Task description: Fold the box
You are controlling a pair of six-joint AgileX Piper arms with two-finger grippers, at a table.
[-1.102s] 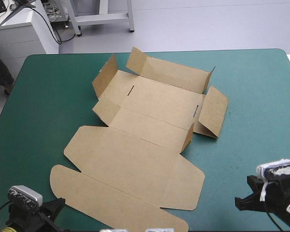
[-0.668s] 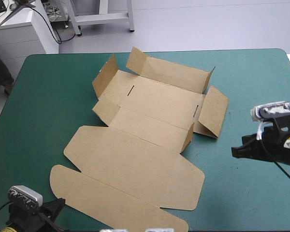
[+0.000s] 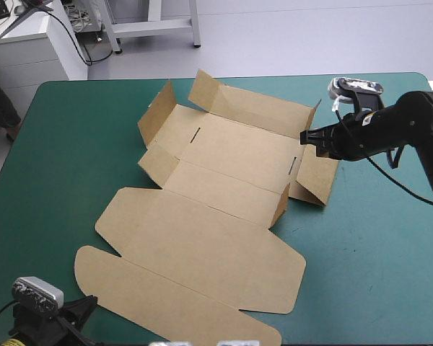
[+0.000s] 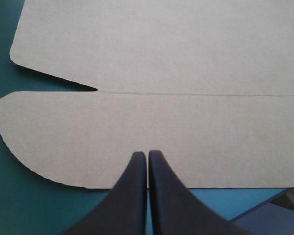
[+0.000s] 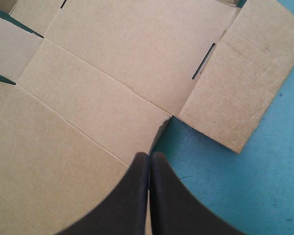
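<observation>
While the brown box (image 3: 202, 216) lies mostly flat on the desk (image 3: 72, 144), both jaws are pressed shut, the right seemingly above its right side flap (image 3: 319, 173); lifting that flap cleanly probably means sliding under its outer edge.

- Box (image 3: 202, 238): plain brown all over, two thin dark slots.
- Cover (image 3: 79, 144): plain teal-green.
- Left gripper (image 4: 147, 154): black fingers.
- Right gripper (image 5: 149, 154): black fingers.

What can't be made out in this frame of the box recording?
- High view: the left gripper has its arm beyond the bottom edge.
- High view: the right gripper covers part of the right flap of the box.
- Left wrist view: the picture's edges cut off all but the box's near flaps.
</observation>
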